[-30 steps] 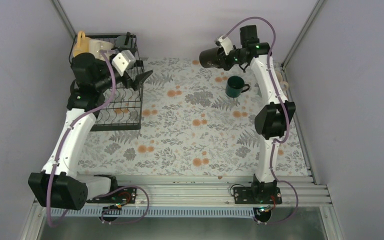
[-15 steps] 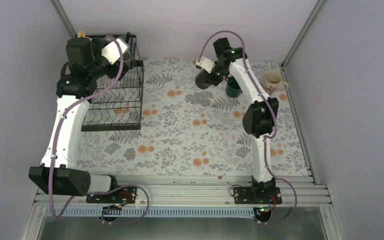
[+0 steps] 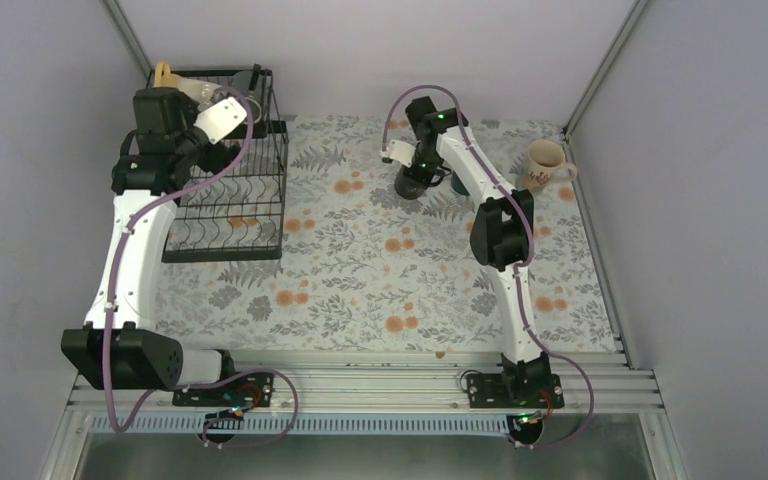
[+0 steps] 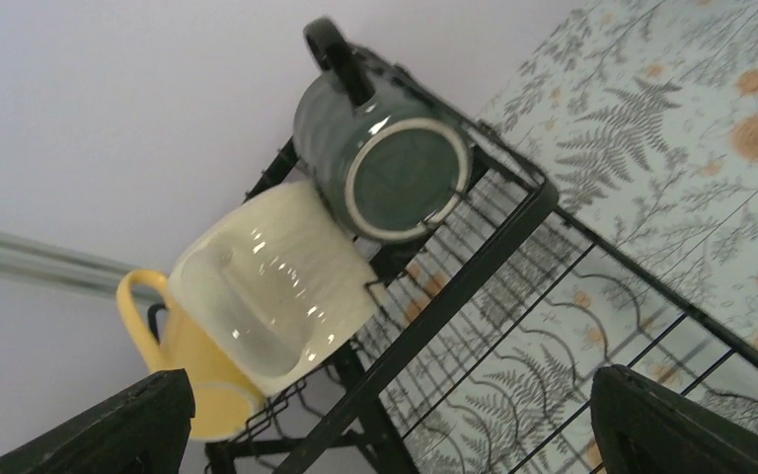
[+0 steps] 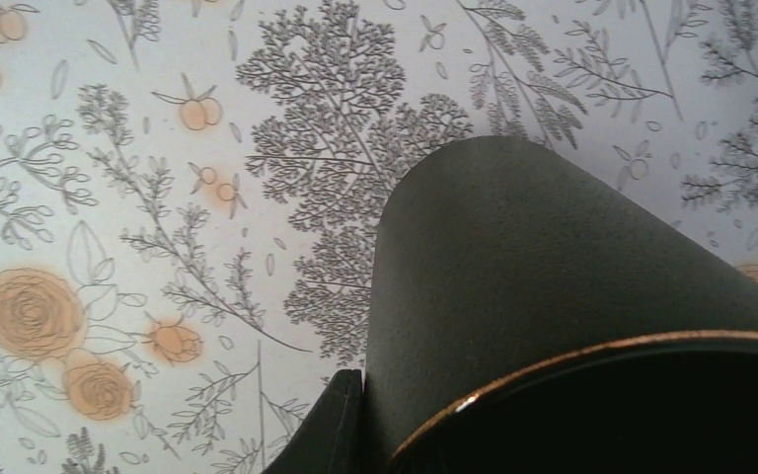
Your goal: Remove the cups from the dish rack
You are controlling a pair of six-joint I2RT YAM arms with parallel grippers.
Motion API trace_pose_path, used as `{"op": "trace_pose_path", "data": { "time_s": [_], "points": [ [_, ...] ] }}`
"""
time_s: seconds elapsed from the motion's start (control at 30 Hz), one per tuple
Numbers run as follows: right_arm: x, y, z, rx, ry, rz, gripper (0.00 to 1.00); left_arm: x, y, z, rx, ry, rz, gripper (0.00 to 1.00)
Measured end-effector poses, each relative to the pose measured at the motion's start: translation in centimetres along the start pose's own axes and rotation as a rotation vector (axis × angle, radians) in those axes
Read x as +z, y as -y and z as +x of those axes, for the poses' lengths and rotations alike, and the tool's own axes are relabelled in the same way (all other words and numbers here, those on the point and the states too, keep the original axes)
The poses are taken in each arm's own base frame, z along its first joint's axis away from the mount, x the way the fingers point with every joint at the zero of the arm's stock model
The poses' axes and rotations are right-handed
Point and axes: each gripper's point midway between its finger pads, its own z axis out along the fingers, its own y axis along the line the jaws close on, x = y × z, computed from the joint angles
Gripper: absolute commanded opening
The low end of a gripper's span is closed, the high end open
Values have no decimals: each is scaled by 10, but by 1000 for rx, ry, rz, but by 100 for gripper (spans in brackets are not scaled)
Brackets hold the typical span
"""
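The black wire dish rack (image 3: 225, 215) stands at the far left. Its upper shelf holds a yellow mug (image 4: 183, 370), a beige mug (image 4: 266, 286) and a dark grey mug (image 4: 380, 158), all lying on their sides. My left gripper (image 4: 400, 434) is open and empty, just short of them above the rack's rim (image 4: 454, 296). My right gripper (image 3: 412, 178) is shut on the black mug (image 5: 553, 296), one finger (image 5: 331, 425) against its outer wall, low over the cloth. The cream lettered mug (image 3: 543, 165) stands at the far right. The dark green mug is mostly hidden behind my right arm.
A floral cloth (image 3: 380, 270) covers the table. Grey walls close in on the left, back and right. The rack's lower plate tray (image 3: 230, 235) holds no dishes. A metal rail (image 3: 360, 385) with the arm bases runs along the near edge.
My right arm lowered the black mug toward the cloth beside the green mug, uncovering the cream mug. My left arm turned and shifted left near the upper shelf's mugs.
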Motion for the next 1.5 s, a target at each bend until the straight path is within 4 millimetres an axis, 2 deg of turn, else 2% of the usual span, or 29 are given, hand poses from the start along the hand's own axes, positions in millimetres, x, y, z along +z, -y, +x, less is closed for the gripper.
{"op": "trace_pose_path", "data": {
  "time_s": [0.13,0.23,0.4,0.5,0.63,0.77,0.87,1.0,1.07,1.1,1.13,1.23,1.27,1.37,1.4,1.47,1.5],
  "points": [
    [1,9,-2,-4,-4,43,6,-3,-10,13,-11,-25,-41,100],
    [4,15,-4,-7,-7,76,29,-7,-18,23,-24,-34,-72,100],
    [0,30,-17,-18,37,143,51,-8,-20,23,-27,-31,-76,100],
    [-3,38,-25,-19,64,179,61,-7,-18,23,-27,-25,-66,100],
    [-10,46,-33,-19,96,233,66,-4,-14,26,-29,-28,-53,100],
    [-40,53,-46,-23,151,318,69,-1,-8,29,-34,-29,-31,100],
    [-82,47,-58,-35,216,376,70,3,5,34,-31,-39,23,100],
    [-145,24,-77,-62,336,425,70,11,46,61,49,-97,181,100],
    [-173,7,-83,-79,402,418,69,14,77,88,120,-144,294,100],
    [-178,2,-85,-86,416,411,68,15,92,105,154,-168,345,100],
    [-185,-6,-87,-93,441,397,66,15,107,124,186,-197,390,96],
    [-194,-24,-85,-102,485,339,60,13,141,171,261,-284,487,66],
    [-195,-29,-84,-104,494,322,59,13,146,180,276,-304,505,57],
    [-195,-43,-80,-101,511,267,59,23,144,188,311,-317,510,40],
    [-194,-47,-79,-99,515,252,59,28,141,188,312,-319,506,32],
    [-192,-53,-76,-99,516,229,60,39,136,191,313,-322,499,6],
    [-191,-55,-75,-98,514,222,60,46,135,193,320,-322,498,3]
  ]
}}
